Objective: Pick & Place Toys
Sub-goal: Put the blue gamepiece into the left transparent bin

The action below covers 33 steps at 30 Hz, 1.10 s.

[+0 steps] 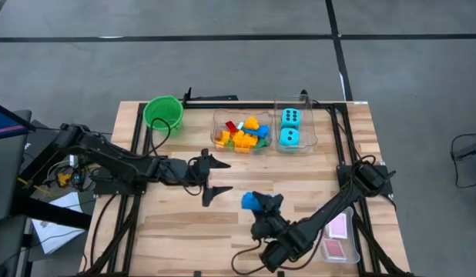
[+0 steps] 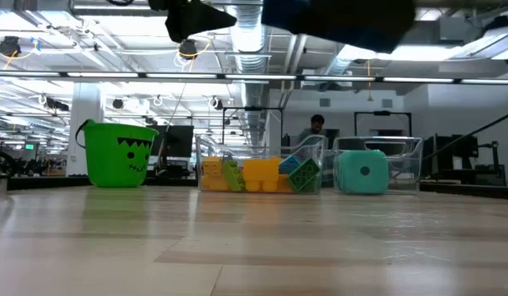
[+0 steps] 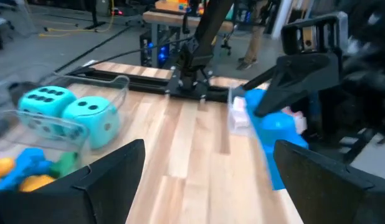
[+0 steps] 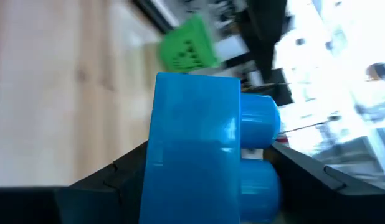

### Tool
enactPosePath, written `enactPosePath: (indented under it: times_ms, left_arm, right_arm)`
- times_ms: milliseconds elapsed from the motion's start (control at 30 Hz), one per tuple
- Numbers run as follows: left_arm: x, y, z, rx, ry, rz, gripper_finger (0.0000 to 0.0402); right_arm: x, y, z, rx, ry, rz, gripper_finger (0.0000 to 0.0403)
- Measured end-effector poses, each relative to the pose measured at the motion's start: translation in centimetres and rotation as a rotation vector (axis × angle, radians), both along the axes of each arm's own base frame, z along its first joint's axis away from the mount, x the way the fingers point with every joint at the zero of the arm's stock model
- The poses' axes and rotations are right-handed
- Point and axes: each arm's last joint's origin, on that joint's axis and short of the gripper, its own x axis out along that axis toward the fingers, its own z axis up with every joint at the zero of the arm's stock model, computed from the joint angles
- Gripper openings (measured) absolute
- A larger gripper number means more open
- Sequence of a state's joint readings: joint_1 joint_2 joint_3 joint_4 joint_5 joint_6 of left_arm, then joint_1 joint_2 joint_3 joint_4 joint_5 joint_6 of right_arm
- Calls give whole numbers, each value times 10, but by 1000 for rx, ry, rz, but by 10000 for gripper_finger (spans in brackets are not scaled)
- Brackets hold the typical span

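My right gripper [image 1: 257, 203] is shut on a blue building block [image 4: 192, 149] above the middle of the table, nearer its front. My left gripper [image 1: 221, 177] stands open just to the left of it, above the table. Its fingers point at the block [image 3: 273, 134] and have nothing between them. Behind them, one clear tub [image 1: 239, 142] holds yellow, orange, red, blue and green blocks [image 1: 244, 132]. A second clear tub [image 1: 309, 131] holds two cyan dice [image 1: 289, 128]. My right gripper pinches the blue block between its two fingers, one on the studded face [image 4: 261, 155] and one on the opposite flat face [image 4: 152, 162]. The fingers come nearly level from the table's near right. The block is lifted clear of the table.
A green bucket [image 1: 162, 113] stands at the far left of the table. Pink cards [image 1: 337, 226] lie in a clear tub [image 1: 352, 245] at the near right. A black frame [image 1: 342, 146] runs along the table's edges. Bare wood lies at the near left.
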State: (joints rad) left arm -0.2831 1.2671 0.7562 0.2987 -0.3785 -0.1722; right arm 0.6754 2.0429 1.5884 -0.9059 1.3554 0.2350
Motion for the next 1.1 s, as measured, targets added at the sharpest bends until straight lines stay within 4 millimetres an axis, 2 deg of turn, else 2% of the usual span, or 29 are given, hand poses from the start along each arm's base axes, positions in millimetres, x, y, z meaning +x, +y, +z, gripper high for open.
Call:
enactPosePath:
  times_ms: [133,267,433,700,1100]
  left_arm:
    - [4,4,0,-86,-26,-9,351]
    - [5,6,1,-123,-33,-18,351]
    - [5,5,1,-134,-39,-55,351]
    - [5,3,3,-152,-47,-147,351]
    - [5,2,3,-150,-45,-162,351]
  right_arm:
    - [6,-10,3,-103,-12,-36,257]
    - [12,-17,3,-107,-9,-56,257]
    - [16,-14,5,-83,-33,-53,257]
    - [27,-8,23,-83,-44,-40,257]
    - [52,-38,34,-104,-7,-104,257]
